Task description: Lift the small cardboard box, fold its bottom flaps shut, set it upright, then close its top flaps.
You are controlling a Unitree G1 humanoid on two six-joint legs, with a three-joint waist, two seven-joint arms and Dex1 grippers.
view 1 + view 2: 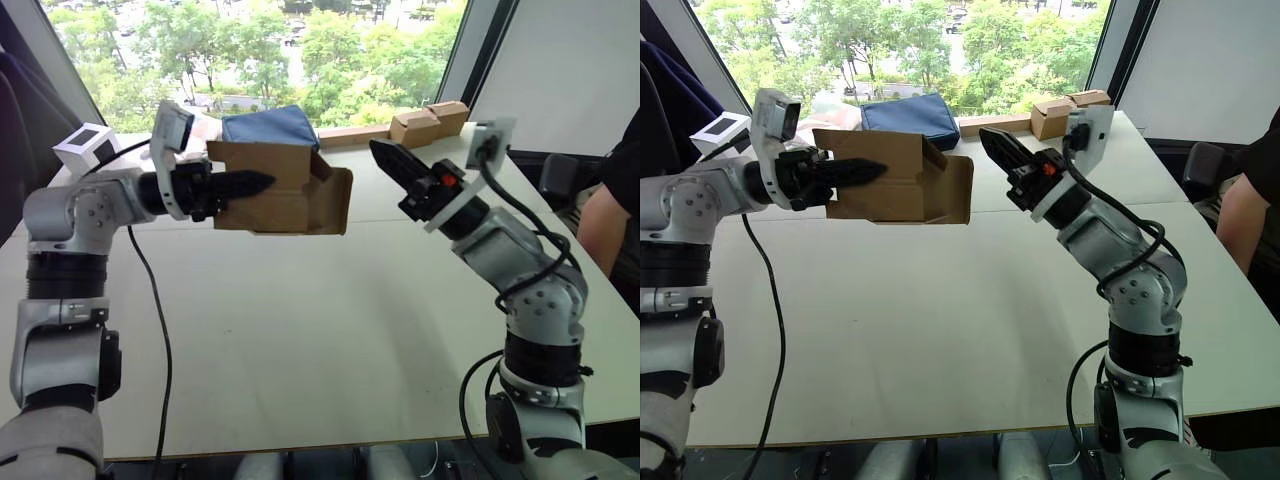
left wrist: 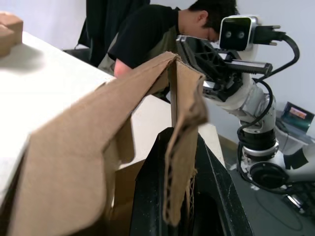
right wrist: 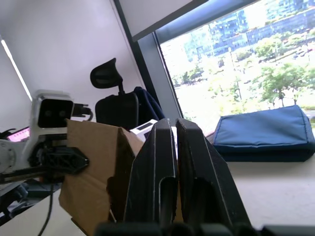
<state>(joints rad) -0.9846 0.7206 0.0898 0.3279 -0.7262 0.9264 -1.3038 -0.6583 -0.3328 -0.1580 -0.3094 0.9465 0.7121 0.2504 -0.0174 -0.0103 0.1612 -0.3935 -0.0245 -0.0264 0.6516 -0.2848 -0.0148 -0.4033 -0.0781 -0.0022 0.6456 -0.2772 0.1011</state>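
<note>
- You have the small cardboard box (image 1: 270, 190) lifted well clear of the white table (image 1: 330, 330), held out sideways with its open end turned toward your right arm
- Your left gripper (image 1: 245, 183) is clamped on one cardboard wall; in the left wrist view the corrugated edge runs down between its two black fingers (image 2: 147, 196)
- Your right gripper (image 1: 392, 160) hangs just beside the open end, not touching, with its two fingers pressed narrow together and nothing between them
- The step in hand looks like folding the bottom flaps: one flap (image 1: 335, 203) stands out at the open end, so bring the closed right fingertips flat against its outer face and push it inward across the opening
- Keep the left hold firm and steady while you push; the wall is thin and may buckle or slip if you press off-centre
- Take the opposing flaps in order, so that none is trapped under another
- Count: one brown box in hand, two grippers, one blue bag (image 1: 270, 126) at the far edge, one white cube (image 1: 86, 147) at the far left, two or so paler tan boxes (image 1: 428, 122) with a long cardboard strip (image 1: 352, 135), and one seated person (image 1: 615, 200) at the right
</note>
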